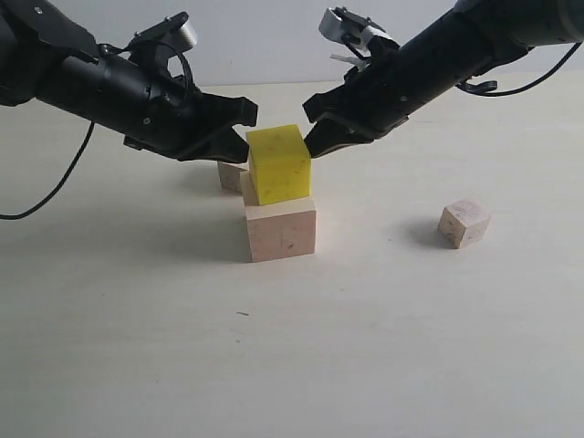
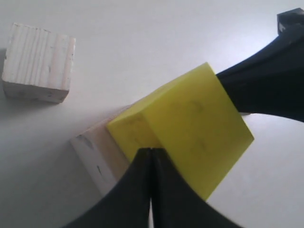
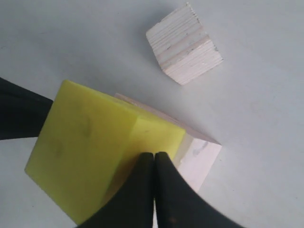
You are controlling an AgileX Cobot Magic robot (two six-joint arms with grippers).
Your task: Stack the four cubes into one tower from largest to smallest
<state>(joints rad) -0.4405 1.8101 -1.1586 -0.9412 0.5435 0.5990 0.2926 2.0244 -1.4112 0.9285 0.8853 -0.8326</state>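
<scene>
Exterior view. The desk (image 1: 137, 347) carries four cubes. Near its middle stands the large pale wood cube (image 1: 281, 230), with the yellow cube (image 1: 279, 164) on top, set nearly square to it. The left gripper (image 1: 245, 135) and the right gripper (image 1: 312, 144) meet the yellow cube's upper part from opposite flanks. The far small cube (image 1: 232, 175) lies just behind the stack, toward the desk's far edge and under the left arm. The lone small cube (image 1: 464, 224) lies well apart, toward the desk edge on the right arm's side.

Left wrist view. The left gripper (image 2: 151, 166) has its jaws pressed together with nothing between them, tips against an edge of the yellow cube (image 2: 190, 128). A lower corner of the yellow cube rests on the base. A small cube, probably the far small cube (image 2: 38, 61), sits apart from the stack.

Right wrist view. The right gripper (image 3: 154, 166) likewise has its jaws together and empty, tips at the opposite side of the yellow cube.

Hazards, as judged: uneven pushing from the two sides may slide the yellow cube off its base or twist it. A hard push may also shift the base itself.

Obstructions: both arms crowd the stack top and must clear it before another cube goes on. The far small cube is hemmed in between the stack and the left arm.
</scene>
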